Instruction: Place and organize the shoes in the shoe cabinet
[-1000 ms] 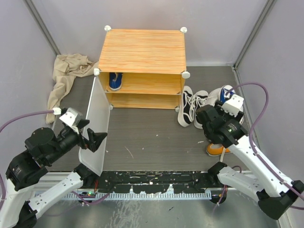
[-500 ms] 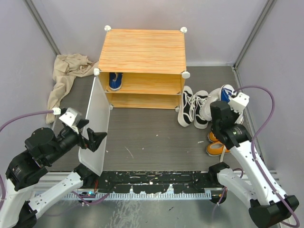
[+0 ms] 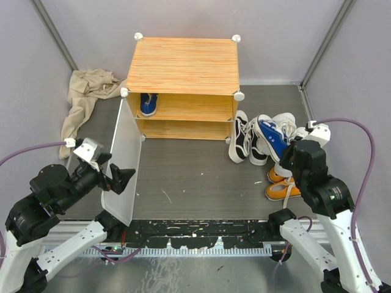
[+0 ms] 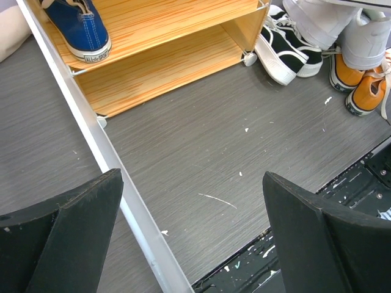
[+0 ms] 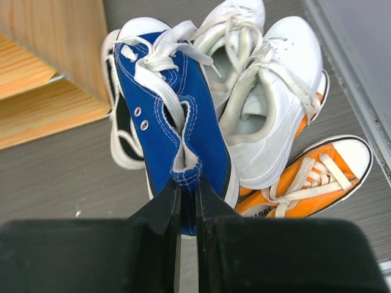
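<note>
Blue shoe [image 5: 171, 116] is held by the right gripper [image 5: 188, 190]. The jaws are almost fully closed and pinch the heel collar, with the toe pointing away from the wrist. The shoe hangs above the pile of footwear to the right of the cabinet [image 3: 183, 64].

Under it, two white sneakers [image 5: 269, 110] lie side by side, resting partly on the orange pair [image 5: 311, 177]. The black high-tops [image 3: 243, 137] lie on the tabletop [image 3: 183, 177], just beside the cabinet's right wall.

The door [image 3: 122, 152] stands swung open to the left. A second blue shoe [image 4: 76, 27] sits at the left end of the shelf [image 4: 171, 24].

The left gripper [image 4: 192, 183] has its jaws spread wide and holds nothing. The door's edge runs between the fingers, close to one of them; contact cannot be determined.

A beige cloth [image 3: 85, 101] lies left of the cabinet, near the wall.
</note>
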You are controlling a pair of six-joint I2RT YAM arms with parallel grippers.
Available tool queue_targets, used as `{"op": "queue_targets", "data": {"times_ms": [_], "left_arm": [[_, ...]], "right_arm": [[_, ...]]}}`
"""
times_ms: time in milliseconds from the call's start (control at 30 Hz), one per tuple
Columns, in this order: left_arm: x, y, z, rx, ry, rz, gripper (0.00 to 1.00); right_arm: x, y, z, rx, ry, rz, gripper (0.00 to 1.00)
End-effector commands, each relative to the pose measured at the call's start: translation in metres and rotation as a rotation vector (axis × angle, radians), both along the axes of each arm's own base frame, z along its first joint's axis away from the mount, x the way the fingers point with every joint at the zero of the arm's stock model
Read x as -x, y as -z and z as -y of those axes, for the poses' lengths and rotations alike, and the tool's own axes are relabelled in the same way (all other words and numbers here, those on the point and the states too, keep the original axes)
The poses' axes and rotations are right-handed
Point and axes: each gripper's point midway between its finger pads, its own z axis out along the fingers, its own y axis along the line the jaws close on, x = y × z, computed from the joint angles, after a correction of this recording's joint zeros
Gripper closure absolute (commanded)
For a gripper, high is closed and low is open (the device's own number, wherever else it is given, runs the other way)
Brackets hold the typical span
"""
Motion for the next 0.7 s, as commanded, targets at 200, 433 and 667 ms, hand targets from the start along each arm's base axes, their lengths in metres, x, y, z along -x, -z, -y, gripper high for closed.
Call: {"op": "queue_targets", "data": {"times_ms": [200, 433, 667], "left_arm": [[-0.008, -0.004, -0.004, 0.016, -0.058, -0.005, 0.02], [-0.014, -0.004, -0.001, 0.006, -0.074, -0.017, 0.02], [-0.018, -0.006, -0.003, 0.002, -0.092, -0.01, 0.02]], "right_arm": [[0.034, -0.035, -0.069, -0.104, -0.474, -0.046, 0.99], [0.036, -0.045, -0.091, -0.095, -0.641, -0.038, 0.99], [0.01, -0.05, -0.128, -0.173, -0.771, 0.036, 0.99]]}}
